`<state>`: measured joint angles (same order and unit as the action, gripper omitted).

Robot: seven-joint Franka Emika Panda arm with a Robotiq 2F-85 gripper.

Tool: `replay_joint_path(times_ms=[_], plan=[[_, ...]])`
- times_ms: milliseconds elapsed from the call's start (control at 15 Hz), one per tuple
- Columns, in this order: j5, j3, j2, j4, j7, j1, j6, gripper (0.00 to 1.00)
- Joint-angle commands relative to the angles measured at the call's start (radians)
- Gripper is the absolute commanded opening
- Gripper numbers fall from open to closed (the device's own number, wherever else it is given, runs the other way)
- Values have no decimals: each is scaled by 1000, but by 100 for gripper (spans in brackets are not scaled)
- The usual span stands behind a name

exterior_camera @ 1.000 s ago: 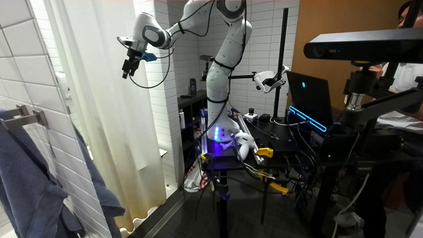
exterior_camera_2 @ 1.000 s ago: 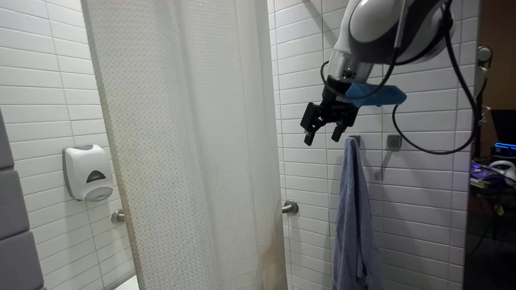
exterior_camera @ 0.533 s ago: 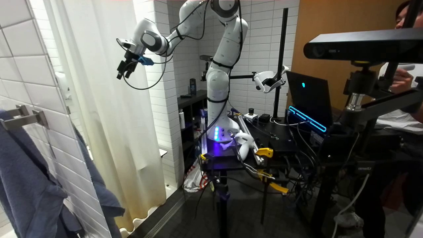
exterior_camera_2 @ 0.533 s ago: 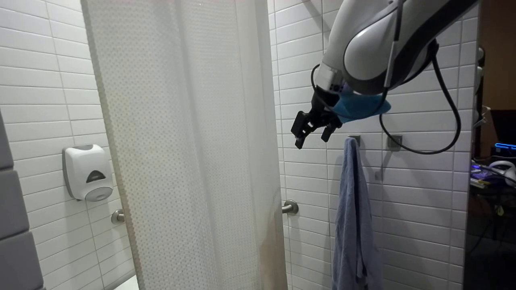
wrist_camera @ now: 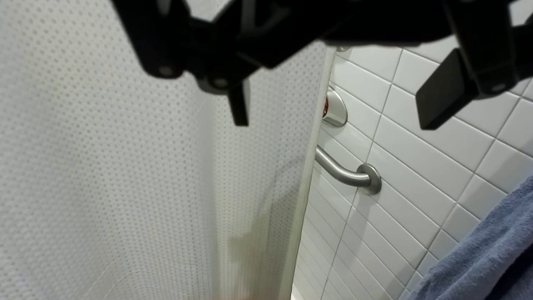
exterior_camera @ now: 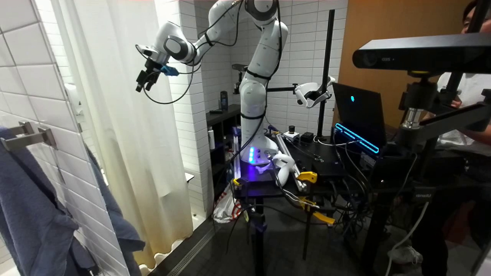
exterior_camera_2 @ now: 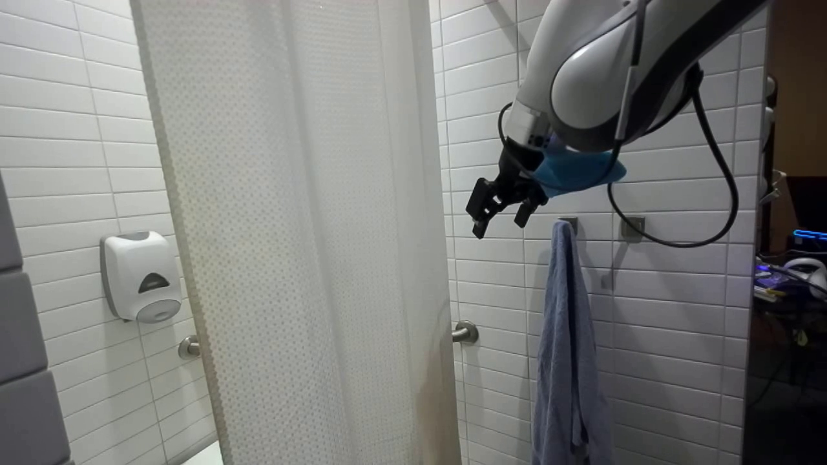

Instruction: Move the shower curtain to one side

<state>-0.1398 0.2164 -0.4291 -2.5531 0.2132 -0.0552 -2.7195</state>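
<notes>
The shower curtain is a white dotted sheet with yellowish stains low down. It hangs in both exterior views (exterior_camera: 134,122) (exterior_camera_2: 310,226) and fills the left of the wrist view (wrist_camera: 145,187). My gripper is open and empty in both exterior views (exterior_camera: 143,89) (exterior_camera_2: 501,225). In an exterior view it hangs just right of the curtain's right edge, pointing down and left. In the wrist view the gripper (wrist_camera: 340,114) has its fingers wide apart, and the curtain's edge runs between them in the picture. The fingers do not visibly grip the cloth.
A blue towel (exterior_camera_2: 568,349) hangs from a wall hook below and right of the gripper. A metal grab bar (wrist_camera: 343,173) is on the tiled wall behind the curtain. A soap dispenser (exterior_camera_2: 142,278) is on the far-left wall. A cable (exterior_camera: 180,99) loops under the wrist.
The gripper has moved slightly down and toward the curtain's edge, leftward in both exterior views, then stayed still over the last half second. The curtain has not visibly moved.
</notes>
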Motion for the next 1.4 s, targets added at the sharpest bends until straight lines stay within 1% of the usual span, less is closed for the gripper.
replay_joint_path(times_ms=[0,267,400,533,600,800,867,933,1000,1200,1333], plan=[[-7,-11,1,1,3,10,2,100],[-22,-7,25,15,0,3,-29,100],[-32,-6,54,26,-10,-2,-80,100],[-59,11,88,46,7,-27,-132,100],[-81,20,109,57,15,-44,-162,100],[-202,71,187,117,55,-146,-230,100],[-234,79,214,140,56,-169,-242,100],[-252,81,250,174,47,-177,-239,100],[-240,73,289,206,30,-168,-232,100],[-102,30,408,306,-59,-110,-210,100],[-79,40,459,371,-68,-130,-205,100]])
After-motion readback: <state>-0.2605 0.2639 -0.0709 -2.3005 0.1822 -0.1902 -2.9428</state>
